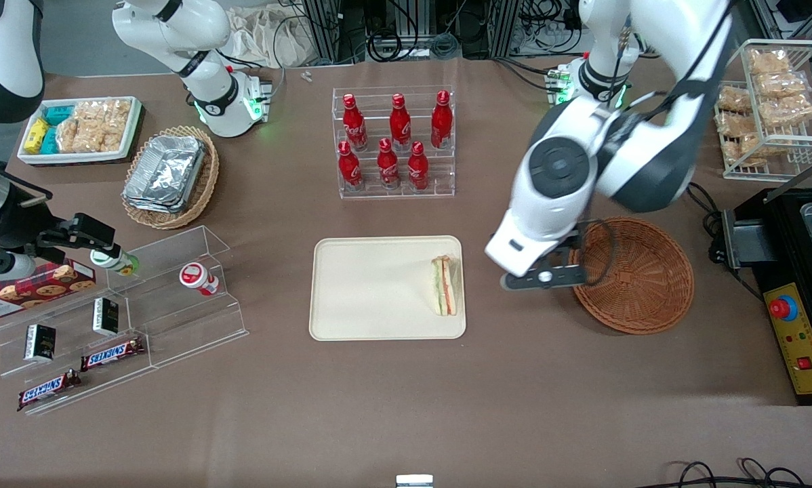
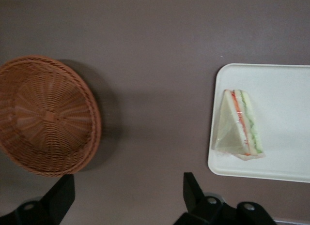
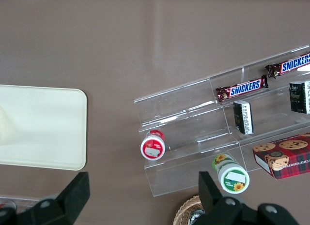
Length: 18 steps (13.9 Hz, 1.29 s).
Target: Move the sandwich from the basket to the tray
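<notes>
The sandwich (image 1: 444, 285), a white wedge with orange-red and green layers, lies on the beige tray (image 1: 379, 288) at the edge nearest the basket. It also shows in the left wrist view (image 2: 240, 126) on the tray (image 2: 281, 113). The reddish-brown wicker basket (image 1: 633, 274) holds nothing, as the left wrist view (image 2: 46, 113) also shows. My left gripper (image 1: 545, 278) hangs above bare table between the tray and the basket. In the left wrist view the gripper (image 2: 127, 196) is open wide and holds nothing.
A clear rack of red bottles (image 1: 396, 142) stands farther from the camera than the tray. A tan basket of foil containers (image 1: 169, 176) and a clear snack shelf (image 1: 108, 305) lie toward the parked arm's end. A black machine (image 1: 799, 285) stands beside the basket.
</notes>
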Available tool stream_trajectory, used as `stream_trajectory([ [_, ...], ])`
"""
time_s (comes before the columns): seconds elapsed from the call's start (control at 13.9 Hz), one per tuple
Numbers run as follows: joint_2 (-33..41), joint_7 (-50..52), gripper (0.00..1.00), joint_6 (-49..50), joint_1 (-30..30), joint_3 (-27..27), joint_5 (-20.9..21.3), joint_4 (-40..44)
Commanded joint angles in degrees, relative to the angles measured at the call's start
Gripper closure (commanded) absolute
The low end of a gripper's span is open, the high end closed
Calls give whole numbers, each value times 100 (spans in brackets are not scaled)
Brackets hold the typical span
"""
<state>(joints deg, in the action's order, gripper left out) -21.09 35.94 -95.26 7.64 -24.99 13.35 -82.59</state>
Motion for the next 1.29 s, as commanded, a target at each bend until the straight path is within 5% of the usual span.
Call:
stream_trajectory([
  [0.0,552,-245,1,384,-306,12,-44,-143],
  [0.57,993,-105,0,815,-782,64,-26,-135],
  [1.22,1186,-507,0,886,-791,731,-87,-143],
])
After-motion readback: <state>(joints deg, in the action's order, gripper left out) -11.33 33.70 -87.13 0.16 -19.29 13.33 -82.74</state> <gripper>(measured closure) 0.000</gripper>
